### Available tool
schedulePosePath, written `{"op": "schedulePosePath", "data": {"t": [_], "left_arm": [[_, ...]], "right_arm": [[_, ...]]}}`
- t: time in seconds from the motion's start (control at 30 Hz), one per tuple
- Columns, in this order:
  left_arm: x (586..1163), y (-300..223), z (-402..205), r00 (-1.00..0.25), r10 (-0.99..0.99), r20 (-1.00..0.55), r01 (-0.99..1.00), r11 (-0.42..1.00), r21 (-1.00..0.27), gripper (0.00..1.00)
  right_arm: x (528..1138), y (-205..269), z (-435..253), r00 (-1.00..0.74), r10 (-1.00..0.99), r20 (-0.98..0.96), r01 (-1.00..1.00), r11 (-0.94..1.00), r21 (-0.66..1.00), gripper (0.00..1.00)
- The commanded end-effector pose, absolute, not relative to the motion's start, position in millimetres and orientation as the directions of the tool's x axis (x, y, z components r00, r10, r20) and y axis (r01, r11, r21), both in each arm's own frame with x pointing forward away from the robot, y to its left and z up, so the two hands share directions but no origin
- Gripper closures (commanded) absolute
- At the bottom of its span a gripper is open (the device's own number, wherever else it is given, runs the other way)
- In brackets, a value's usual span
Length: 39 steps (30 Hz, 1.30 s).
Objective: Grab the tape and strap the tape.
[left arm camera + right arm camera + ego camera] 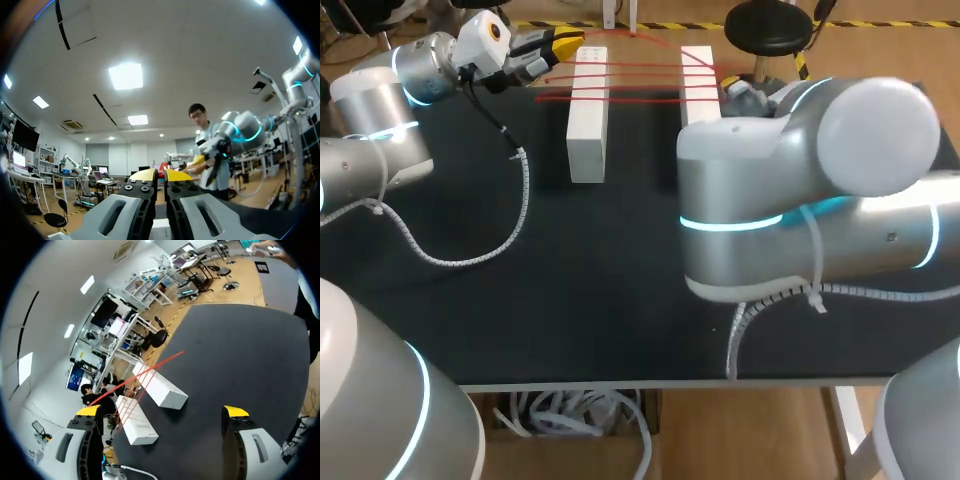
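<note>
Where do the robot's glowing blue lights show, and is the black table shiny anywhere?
Head view: blue rings glow on the right arm and the left arm; the table looks dull, with no glare. Right wrist view: the white blocks catch the light brightly, the red tape stands out thin against them, and the table is evenly lit ahead of the open right gripper.

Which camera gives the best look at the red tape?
Head view: the red tape runs in several strands across both white blocks. Right wrist view shows it at a slant; left wrist view, barely a red sliver.
</note>
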<state>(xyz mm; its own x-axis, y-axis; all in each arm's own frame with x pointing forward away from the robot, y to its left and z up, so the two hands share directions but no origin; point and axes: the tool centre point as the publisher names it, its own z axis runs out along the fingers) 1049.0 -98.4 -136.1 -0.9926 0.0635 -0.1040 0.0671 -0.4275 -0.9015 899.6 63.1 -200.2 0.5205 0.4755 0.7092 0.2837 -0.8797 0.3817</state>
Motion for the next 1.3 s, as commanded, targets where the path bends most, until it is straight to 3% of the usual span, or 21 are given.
{"op": "schedulePosePath", "data": {"t": [0.03, 0.47, 0.77, 1.3], "left_arm": [[1049.1, -98.7, -136.3, -0.993, 0.063, -0.104, 0.067, -0.428, -0.901, 1.00], [1049.1, -98.7, -136.3, -0.993, 0.063, -0.104, 0.067, -0.428, -0.901, 1.00], [1049.1, -98.7, -136.3, -0.993, 0.063, -0.104, 0.067, -0.428, -0.901, 1.00], [1049.1, -98.7, -136.3, -0.993, 0.063, -0.104, 0.067, -0.428, -0.901, 1.00]], "right_arm": [[897.8, 55.1, -197.2, 0.516, 0.428, 0.742, 0.324, -0.899, 0.293, 0.00], [900.8, 54.9, -203.9, 0.643, 0.074, 0.762, 0.128, -0.992, -0.011, 0.00], [906.5, 64.1, -189.8, 0.616, -0.071, 0.785, 0.049, -0.991, -0.127, 0.00], [913.1, 66.0, -180.7, 0.626, -0.129, 0.769, 0.041, -0.980, -0.197, 0.00]]}}
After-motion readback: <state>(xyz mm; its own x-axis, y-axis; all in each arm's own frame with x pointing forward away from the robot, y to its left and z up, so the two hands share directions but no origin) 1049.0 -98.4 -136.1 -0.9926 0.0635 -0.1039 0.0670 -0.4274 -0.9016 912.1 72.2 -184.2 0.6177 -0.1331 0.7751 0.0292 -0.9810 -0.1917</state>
